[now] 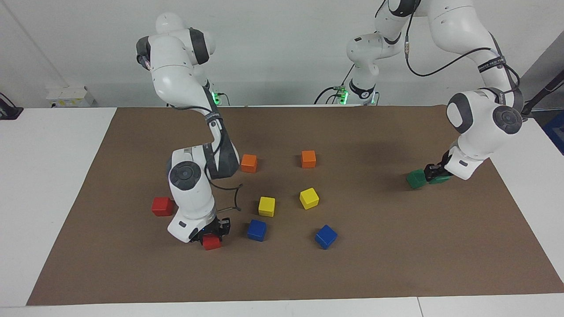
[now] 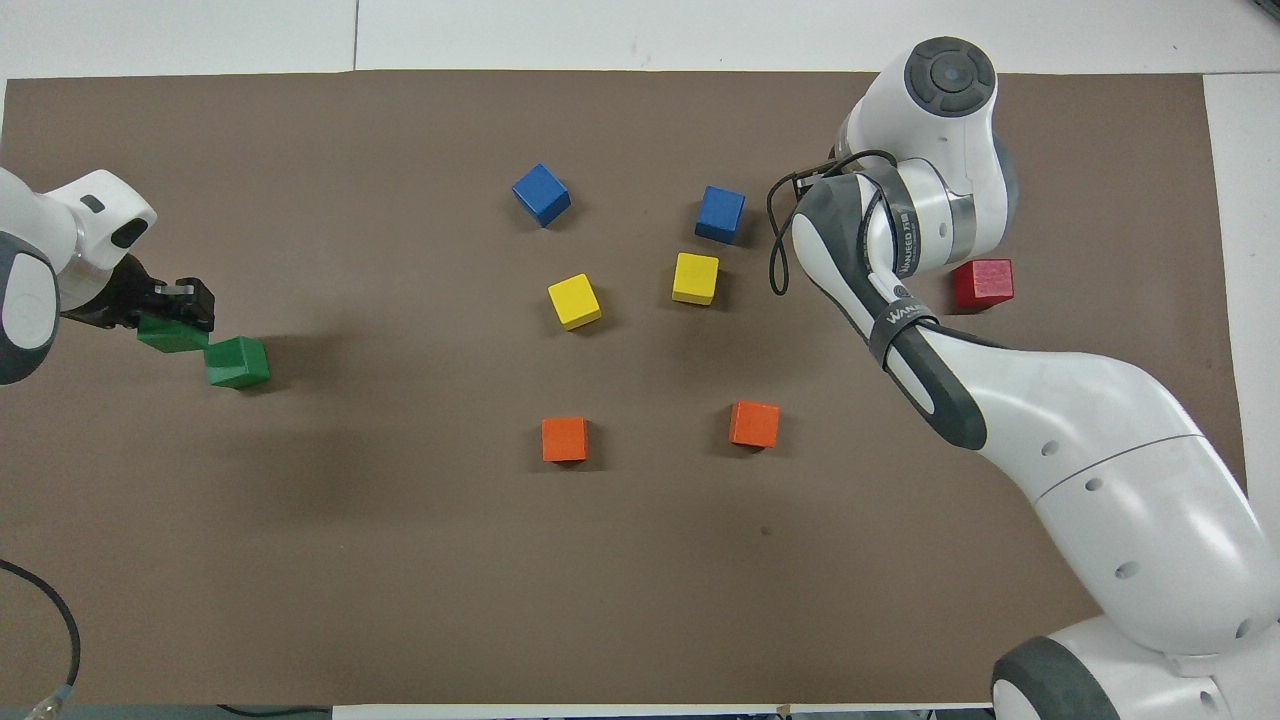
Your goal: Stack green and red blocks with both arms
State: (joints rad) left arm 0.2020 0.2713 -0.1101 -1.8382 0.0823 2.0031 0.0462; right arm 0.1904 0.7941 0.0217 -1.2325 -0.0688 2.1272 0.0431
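Note:
My right gripper (image 1: 213, 236) is low at the mat toward the right arm's end, shut on a red block (image 1: 212, 242). The overhead view hides both under the arm. The second red block (image 1: 162, 206) lies free beside that arm's wrist and shows in the overhead view (image 2: 983, 282). My left gripper (image 1: 434, 175) is in the air above the mat toward the left arm's end, shut on a green block (image 1: 439, 179). The second green block (image 1: 416, 178) lies on the mat near it. The overhead view shows this gripper (image 2: 172, 316), the held green block (image 2: 172, 335) and the free one (image 2: 238, 362).
Between the arms, on the brown mat (image 1: 132, 273), lie two orange cubes (image 1: 249, 163) (image 1: 308, 159), two yellow cubes (image 1: 266, 206) (image 1: 309, 198) and two blue cubes (image 1: 256, 230) (image 1: 326, 236). The nearest blue cube lies close beside my right gripper.

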